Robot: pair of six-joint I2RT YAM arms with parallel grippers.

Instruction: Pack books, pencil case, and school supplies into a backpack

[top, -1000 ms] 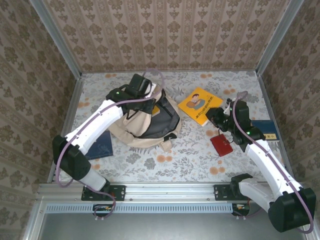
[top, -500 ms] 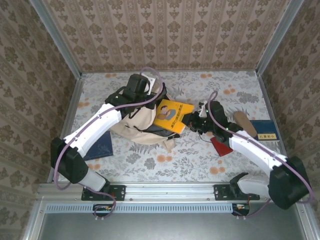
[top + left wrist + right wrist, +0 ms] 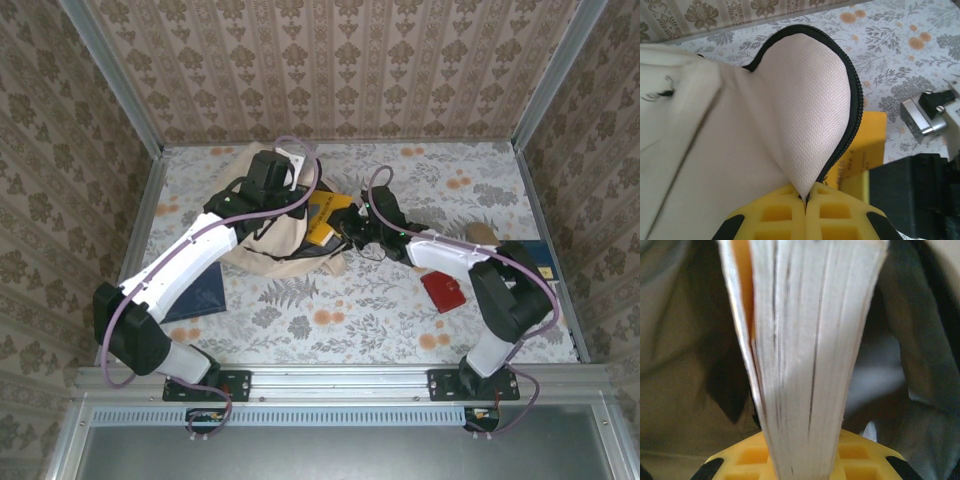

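left gripper (image 3: 272,188), seen from above, pinches the backpack (image 3: 262,252) at its upper edge; right gripper (image 3: 347,228) clamps the yellow book (image 3: 326,212) at its mouth. left wrist: jaws closed on the backpack's zipped edge. right wrist: the book's pages stand clamped between the jaws.

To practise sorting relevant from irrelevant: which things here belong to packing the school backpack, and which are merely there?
Part of the job: backpack, its flap pinched by the left gripper; yellow book, held by the right gripper at the backpack's opening; dark blue book; red pouch, probably a supply.
Merely there: floral table cover; patterned walls.
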